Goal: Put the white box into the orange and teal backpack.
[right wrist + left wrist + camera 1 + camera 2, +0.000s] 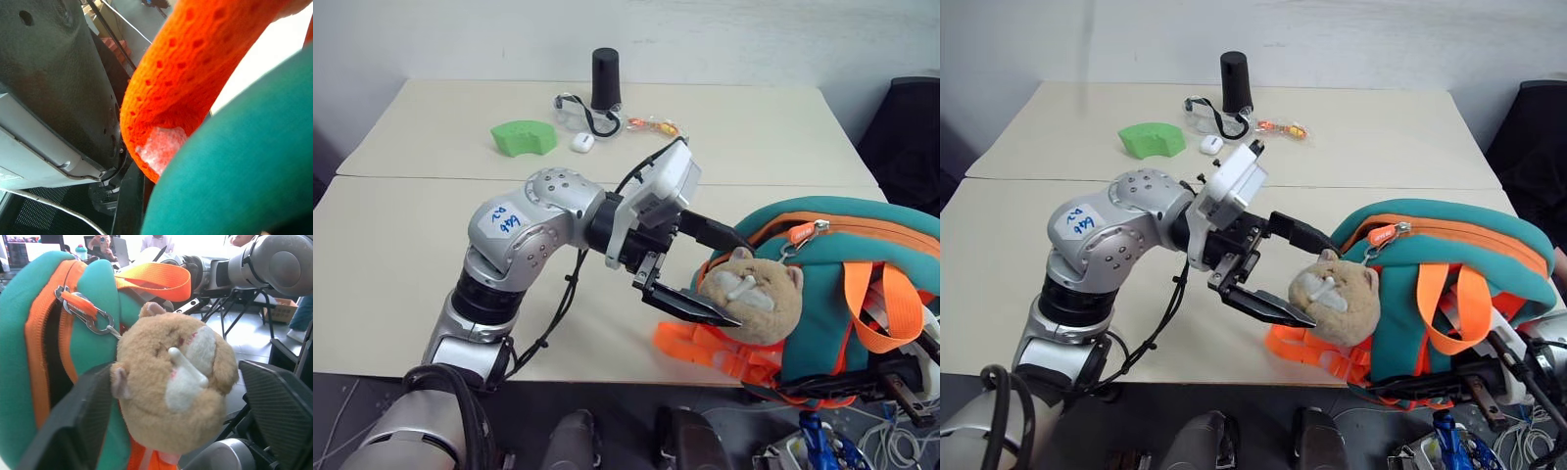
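Note:
The orange and teal backpack [842, 294] stands at the table's front right edge, partly past it, with a tan plush hamster [754, 294] on its front and orange straps [876, 304] hanging down. Its zipper [44, 333] is partly open along the top. My left gripper [744, 282] is open, one black finger above and one below the hamster; in the left wrist view the fingers [73, 416] flank the toy without pinching it. My right gripper [901, 380] is shut low on the backpack's right side, with orange mesh strap [195, 73] right before it. The white box is hidden.
On the far side of the table [431, 245] lie a green curved block [524, 137], a black cylinder [605, 78], safety glasses [578, 113], a tiny white case [582, 142] and an orange wrapper [654, 125]. A black chair [911, 137] stands at the right.

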`<state>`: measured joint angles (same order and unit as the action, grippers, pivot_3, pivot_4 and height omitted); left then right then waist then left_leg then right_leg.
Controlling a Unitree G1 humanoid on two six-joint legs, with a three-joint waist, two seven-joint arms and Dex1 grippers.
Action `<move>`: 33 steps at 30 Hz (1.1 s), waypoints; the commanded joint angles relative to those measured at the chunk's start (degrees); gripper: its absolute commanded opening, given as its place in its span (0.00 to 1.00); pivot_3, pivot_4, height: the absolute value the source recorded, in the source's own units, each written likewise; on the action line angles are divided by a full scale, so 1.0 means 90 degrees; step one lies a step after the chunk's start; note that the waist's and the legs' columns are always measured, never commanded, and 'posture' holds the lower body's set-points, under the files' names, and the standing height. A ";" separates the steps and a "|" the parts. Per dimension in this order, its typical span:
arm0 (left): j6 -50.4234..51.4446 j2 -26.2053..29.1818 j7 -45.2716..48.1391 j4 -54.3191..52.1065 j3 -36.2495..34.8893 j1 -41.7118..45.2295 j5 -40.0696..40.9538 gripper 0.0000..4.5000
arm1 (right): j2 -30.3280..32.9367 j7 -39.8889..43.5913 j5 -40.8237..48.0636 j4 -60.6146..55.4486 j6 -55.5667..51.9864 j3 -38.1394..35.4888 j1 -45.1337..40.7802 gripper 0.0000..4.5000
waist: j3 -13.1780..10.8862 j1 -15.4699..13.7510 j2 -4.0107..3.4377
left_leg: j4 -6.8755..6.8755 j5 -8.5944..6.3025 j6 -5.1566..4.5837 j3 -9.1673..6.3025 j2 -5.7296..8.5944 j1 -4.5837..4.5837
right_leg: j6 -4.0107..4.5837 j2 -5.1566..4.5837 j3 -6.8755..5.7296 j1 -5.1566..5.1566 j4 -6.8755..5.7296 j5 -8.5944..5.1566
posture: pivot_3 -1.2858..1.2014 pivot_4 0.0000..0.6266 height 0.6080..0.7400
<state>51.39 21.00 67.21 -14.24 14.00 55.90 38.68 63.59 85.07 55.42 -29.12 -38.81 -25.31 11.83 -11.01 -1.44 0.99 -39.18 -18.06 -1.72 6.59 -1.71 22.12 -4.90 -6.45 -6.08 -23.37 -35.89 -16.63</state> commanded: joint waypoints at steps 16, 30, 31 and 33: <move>-0.0725 0.0501 0.0898 0.1562 -0.0323 0.1197 -0.0155 0.05 | -0.0114 -0.0069 0.0096 -0.0218 -0.0035 -0.0081 0.0091 0.00 | 0.0000 0.0000 0.0000 | 0.0000 0.0001 0.0000 0.0000 0.0001 0.0001 | 0.0001 0.0008 -0.0003 -0.0002 0.0001 0.0000 | 0.52 0.24 1.00; -0.2389 0.0615 0.1905 0.3934 -0.0071 0.1994 -0.1386 0.05 | -0.0240 0.0015 0.0470 -0.0368 -0.0083 -0.0560 0.0332 0.00 | -0.0001 0.0003 0.0001 | 0.0000 0.0000 -0.0002 0.0003 0.0002 0.0008 | 0.0000 0.0012 -0.0005 -0.0010 0.0000 0.0000 | 0.52 0.24 1.00; -0.2557 0.0697 0.2068 0.4068 -0.0006 0.1998 -0.1536 0.05 | -0.0245 0.0017 0.0531 -0.0399 -0.0107 -0.0630 0.0367 0.00 | -0.0001 0.0004 0.0001 | 0.0000 0.0000 -0.0002 0.0003 0.0001 0.0010 | 0.0000 0.0013 -0.0005 -0.0012 0.0000 0.0000 | 0.52 0.24 1.00; -0.2782 0.0808 0.2329 0.4264 0.0076 0.2006 -0.1743 0.05 | -0.0247 0.0008 0.0614 -0.0431 -0.0152 -0.0720 0.0403 0.00 | -0.0001 0.0012 0.0001 | 0.0001 0.0000 -0.0002 0.0006 0.0002 0.0009 | 0.0000 0.0013 -0.0004 -0.0014 -0.0001 0.0000 | 0.52 0.24 1.00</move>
<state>28.99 26.55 85.73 23.02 14.73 71.89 25.12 61.84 84.37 58.98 -31.50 -39.61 -29.77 15.05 -11.02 -1.34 1.00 -39.18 -18.07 -1.74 6.65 -1.71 22.20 -4.89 -6.32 -6.12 -23.50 -35.90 -16.63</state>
